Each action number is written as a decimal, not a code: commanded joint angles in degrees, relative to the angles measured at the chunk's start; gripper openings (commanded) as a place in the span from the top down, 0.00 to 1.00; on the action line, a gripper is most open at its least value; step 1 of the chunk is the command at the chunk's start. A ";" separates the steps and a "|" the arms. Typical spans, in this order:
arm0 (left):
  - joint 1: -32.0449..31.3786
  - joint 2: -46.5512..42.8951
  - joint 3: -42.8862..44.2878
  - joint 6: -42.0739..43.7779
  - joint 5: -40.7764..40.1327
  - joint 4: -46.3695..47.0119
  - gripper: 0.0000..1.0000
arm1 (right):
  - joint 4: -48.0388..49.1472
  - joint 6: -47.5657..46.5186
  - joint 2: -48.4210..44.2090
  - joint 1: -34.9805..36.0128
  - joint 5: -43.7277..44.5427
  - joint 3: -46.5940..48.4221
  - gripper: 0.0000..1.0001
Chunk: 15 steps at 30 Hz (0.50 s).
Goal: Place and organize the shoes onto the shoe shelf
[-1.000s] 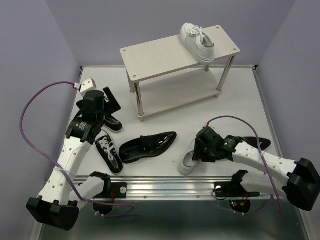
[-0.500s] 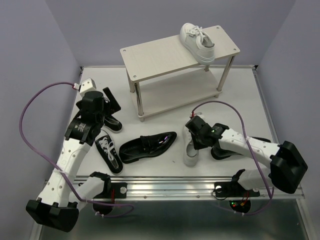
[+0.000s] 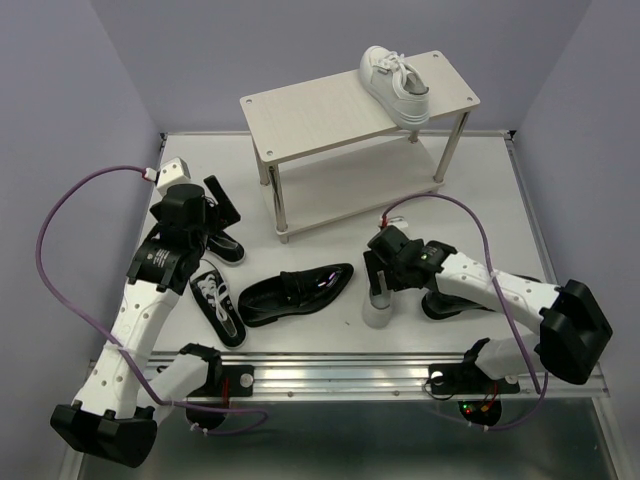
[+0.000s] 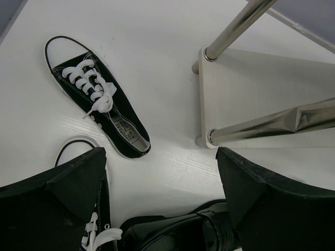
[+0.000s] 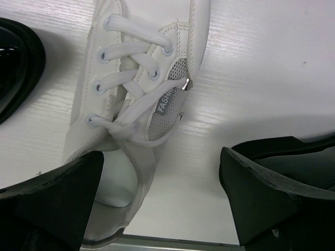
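Observation:
The pale wood shoe shelf (image 3: 330, 110) stands at the back with one white sneaker (image 3: 395, 85) on its top board. The other white sneaker (image 3: 379, 308) lies on the table under my right gripper (image 3: 381, 283). In the right wrist view this gripper (image 5: 162, 204) is open, one finger over the sneaker's (image 5: 141, 94) opening and the other outside its collar. My left gripper (image 3: 222, 212) is open and empty above a black canvas sneaker (image 4: 97, 97). The second canvas sneaker (image 3: 218, 305) and a glossy black loafer (image 3: 297, 292) lie near it.
The second loafer (image 3: 480, 295) lies right of the white sneaker, partly under my right arm. The shelf's lower board (image 4: 261, 89) and a silver leg (image 4: 235, 29) are close to my left gripper. The table's metal front rail (image 3: 340, 375) runs along the near edge.
My right gripper has swung away from me to sit over the white sneaker's heel, and the sneaker has turned more upright. The left arm has barely moved.

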 commanded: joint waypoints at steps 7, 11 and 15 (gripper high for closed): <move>0.26 0.11 1.52 1.89 -1.08 0.51 0.01 | 2.54 16.58 -5.18 0.04 -10.43 -5.33 0.14; 0.34 -0.50 0.73 1.62 -0.72 0.60 0.01 | 3.08 20.62 -5.01 0.04 -10.26 -8.58 0.22; 0.26 -0.68 0.20 2.06 -1.69 0.68 0.01 | 3.34 21.25 -6.41 0.04 -10.62 -9.21 0.39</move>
